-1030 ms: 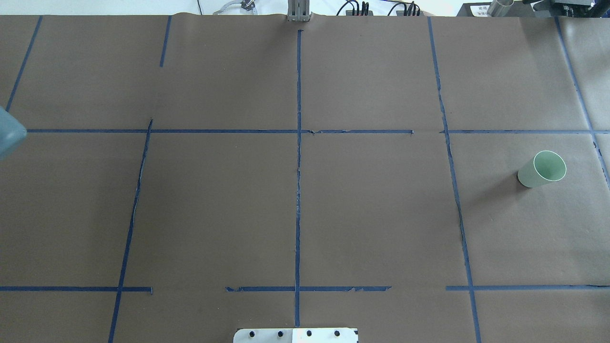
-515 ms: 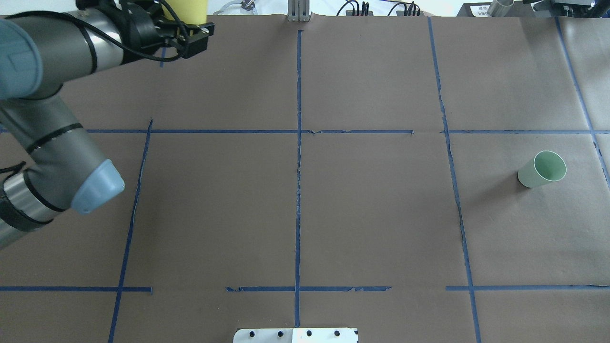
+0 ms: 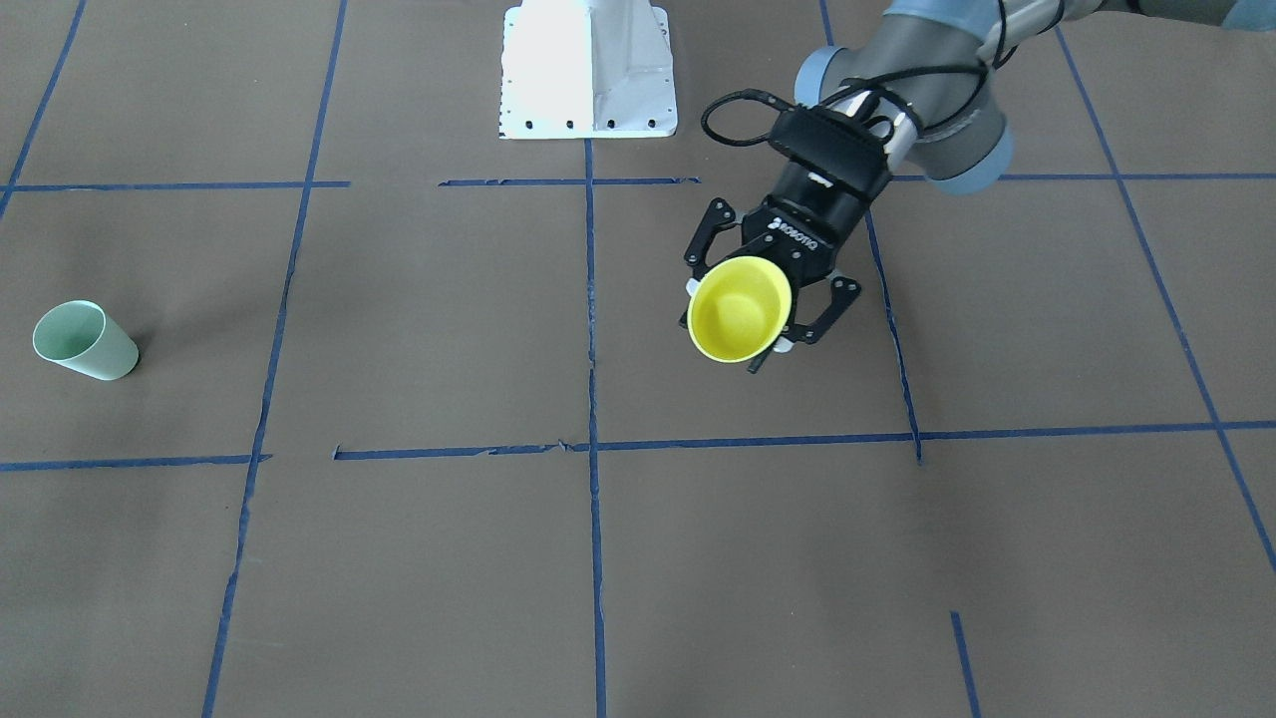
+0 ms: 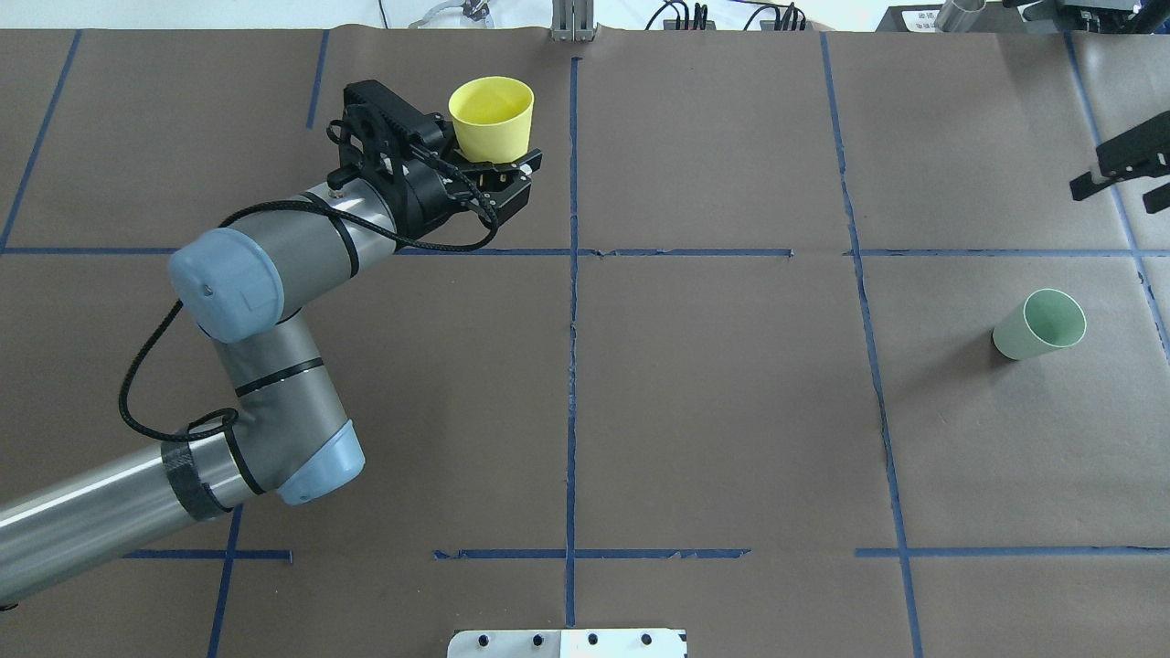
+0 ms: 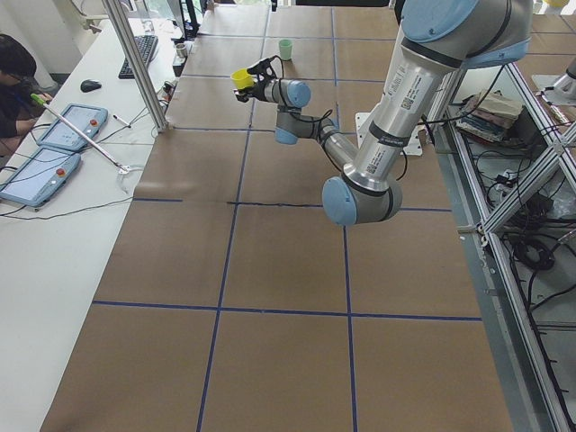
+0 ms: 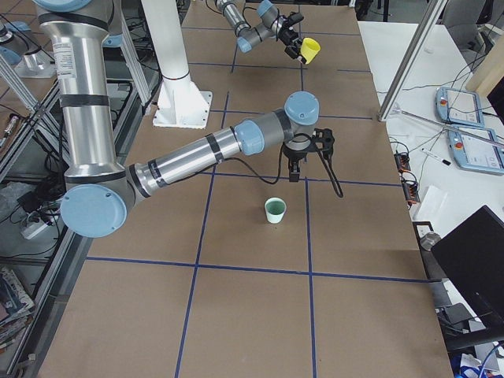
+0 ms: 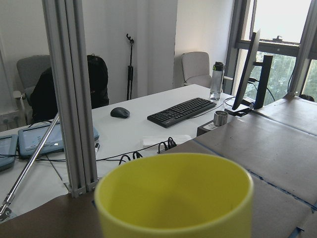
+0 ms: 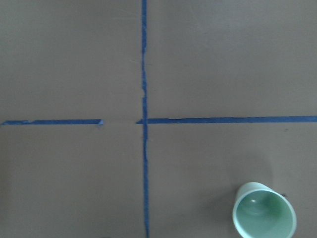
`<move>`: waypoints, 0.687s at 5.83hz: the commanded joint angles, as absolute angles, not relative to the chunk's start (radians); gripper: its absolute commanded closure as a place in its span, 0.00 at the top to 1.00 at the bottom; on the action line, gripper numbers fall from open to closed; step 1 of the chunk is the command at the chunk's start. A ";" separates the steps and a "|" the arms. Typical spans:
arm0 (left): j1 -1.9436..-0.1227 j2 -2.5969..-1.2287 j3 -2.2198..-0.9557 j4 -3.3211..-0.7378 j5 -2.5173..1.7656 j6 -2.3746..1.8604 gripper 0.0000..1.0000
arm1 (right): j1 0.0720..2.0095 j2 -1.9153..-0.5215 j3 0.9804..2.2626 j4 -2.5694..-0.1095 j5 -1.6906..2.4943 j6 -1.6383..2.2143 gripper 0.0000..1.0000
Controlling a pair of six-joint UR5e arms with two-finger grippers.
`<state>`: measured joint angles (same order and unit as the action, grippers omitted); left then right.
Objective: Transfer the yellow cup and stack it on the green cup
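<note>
Brown paper gridded with blue tape [image 4: 573, 366] covers the table [image 4: 713, 411]. Left gripper [image 4: 486, 160] is clamped around the lower part of the yellow cup [image 4: 492, 110], held tilted clear of the table, well apart from the green cup [image 4: 1037, 327] standing upright on the robot's right side. Right gripper [image 4: 1129, 174], fingers spread and empty, hangs near the green cup.

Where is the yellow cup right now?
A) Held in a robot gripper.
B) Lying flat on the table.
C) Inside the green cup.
A: the left gripper is shut on the yellow cup, and the green cup stands by itself far across the table.
</note>
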<state>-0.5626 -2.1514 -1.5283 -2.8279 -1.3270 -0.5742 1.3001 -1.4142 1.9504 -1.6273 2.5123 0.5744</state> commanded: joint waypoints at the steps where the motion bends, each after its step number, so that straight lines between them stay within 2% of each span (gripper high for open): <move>1: -0.474 -2.209 -1.470 -2.884 -1.223 -0.574 0.34 | 1.205 -1.167 1.956 -1.825 2.513 0.722 1.00; 2: -0.462 -2.212 -1.467 -2.884 -1.223 -0.572 0.34 | 1.150 -1.019 1.945 -1.980 2.502 0.771 1.00; 3: -0.450 -2.214 -1.463 -2.884 -1.223 -0.572 0.34 | 1.108 -0.920 1.928 -2.029 2.500 0.863 1.00; 4: -0.442 -2.214 -1.463 -2.884 -1.223 -0.572 0.34 | 1.085 -0.761 1.823 -2.107 2.499 0.897 1.00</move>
